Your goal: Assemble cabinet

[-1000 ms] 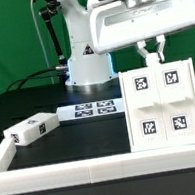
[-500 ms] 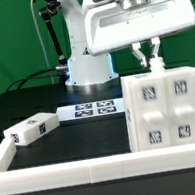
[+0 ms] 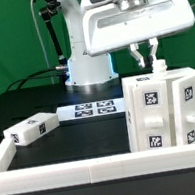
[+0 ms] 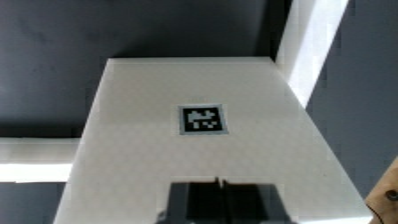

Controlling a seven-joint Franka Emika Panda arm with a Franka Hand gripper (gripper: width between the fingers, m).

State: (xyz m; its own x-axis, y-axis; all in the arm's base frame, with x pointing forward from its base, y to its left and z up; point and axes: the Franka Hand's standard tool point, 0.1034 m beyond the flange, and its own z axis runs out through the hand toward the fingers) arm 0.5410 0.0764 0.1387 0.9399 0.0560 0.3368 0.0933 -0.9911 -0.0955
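The cabinet body (image 3: 164,112), a large white box with black-and-white tags, stands upright at the exterior view's right, turned so that one corner faces the camera. My gripper (image 3: 149,65) is right above its top edge, fingertips together and down at the top. In the wrist view the gripper (image 4: 222,192) shows as two dark fingers pressed side by side over the cabinet's white face (image 4: 178,90), which carries one tag. Nothing shows between the jaws. A small white tagged block (image 3: 29,129) lies on the table at the exterior view's left.
The marker board (image 3: 92,110) lies flat in front of the robot base (image 3: 86,65). A low white border rail (image 3: 86,169) runs along the front and left of the black table. A green backdrop stands behind.
The cabinet body has turned about its upright axis: its tagged face was square to the camera, and now a corner and a second face show. The gripper has stayed over its top.
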